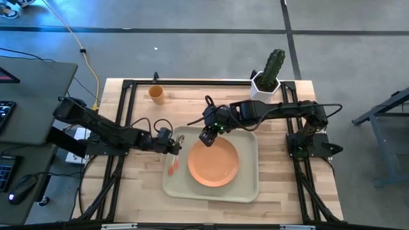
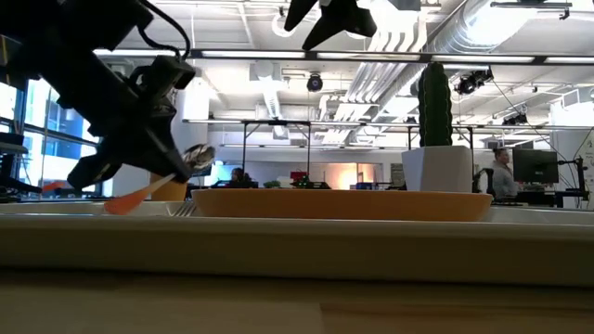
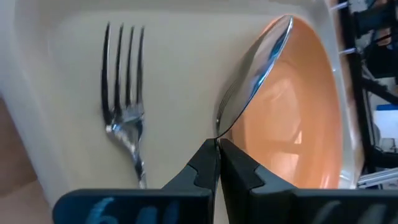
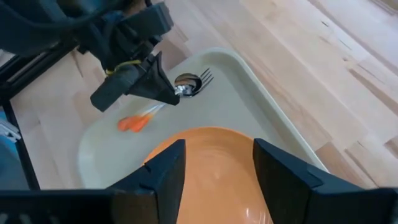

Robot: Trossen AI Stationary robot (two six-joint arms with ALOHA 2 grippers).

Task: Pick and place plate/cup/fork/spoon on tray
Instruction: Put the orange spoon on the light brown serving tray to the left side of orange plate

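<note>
Shiny metal spoon (image 3: 255, 74) & fork (image 3: 124, 93), glossy plastic plate (image 1: 213, 162), wood table (image 1: 281, 191).

We see a cactus (image 1: 275, 64) upright in its white pot (image 1: 264, 85) at the table's (image 1: 147, 191) far right corner; a keyboard (image 1: 5, 115) lies left.

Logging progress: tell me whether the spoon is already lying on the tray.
Not yet. The left pincer is shut on the spoon, holding it above the tray.
</note>
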